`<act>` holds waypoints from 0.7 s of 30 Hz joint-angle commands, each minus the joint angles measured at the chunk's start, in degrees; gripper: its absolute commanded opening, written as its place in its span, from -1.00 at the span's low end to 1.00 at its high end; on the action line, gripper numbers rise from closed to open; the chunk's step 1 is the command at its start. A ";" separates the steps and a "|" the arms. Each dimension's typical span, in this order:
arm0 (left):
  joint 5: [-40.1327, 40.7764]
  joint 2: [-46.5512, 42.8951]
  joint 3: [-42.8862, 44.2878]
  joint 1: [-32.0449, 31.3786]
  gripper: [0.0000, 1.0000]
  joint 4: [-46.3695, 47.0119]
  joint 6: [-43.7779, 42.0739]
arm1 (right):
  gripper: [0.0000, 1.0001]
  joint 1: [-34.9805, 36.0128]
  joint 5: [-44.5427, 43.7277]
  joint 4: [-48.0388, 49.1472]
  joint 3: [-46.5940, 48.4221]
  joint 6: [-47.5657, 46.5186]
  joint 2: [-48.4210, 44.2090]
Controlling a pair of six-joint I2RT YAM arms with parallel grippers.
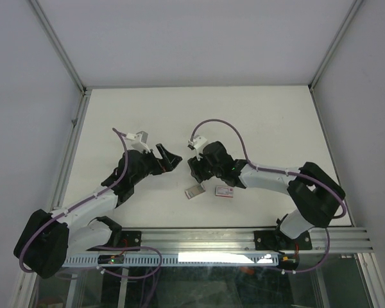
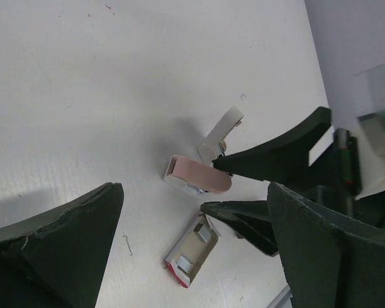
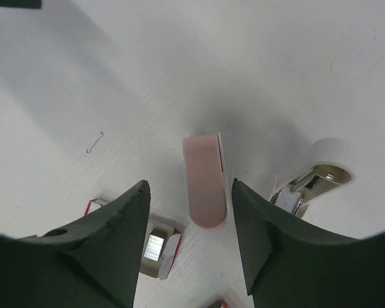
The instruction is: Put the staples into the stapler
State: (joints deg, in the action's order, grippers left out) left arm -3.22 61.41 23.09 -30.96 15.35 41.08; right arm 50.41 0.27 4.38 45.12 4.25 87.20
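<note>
The pink stapler lies opened on the white table, its white part swung out. In the right wrist view the pink body sits between my right fingertips, with the chrome part off to the right. My right gripper is open and straddles the stapler without closing on it. The staples' grey tray holds silvery strips just near of the stapler, and the red-labelled box lies beside the tray. My left gripper is open and empty, left of the stapler.
A single loose staple lies on the table left of the tray, and it also shows in the right wrist view. An aluminium rail runs along the near edge. Enclosure walls stand at the back and both sides.
</note>
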 commanded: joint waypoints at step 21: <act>-6.95 -6.39 -5.66 1.08 0.98 5.45 9.49 | -0.66 1.96 -3.54 1.76 4.06 -3.81 9.13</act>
State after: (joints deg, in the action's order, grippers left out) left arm -7.09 56.21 18.31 -30.63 16.49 47.66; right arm 51.79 -4.08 3.46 48.27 0.36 96.47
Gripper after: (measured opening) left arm 0.988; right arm 0.280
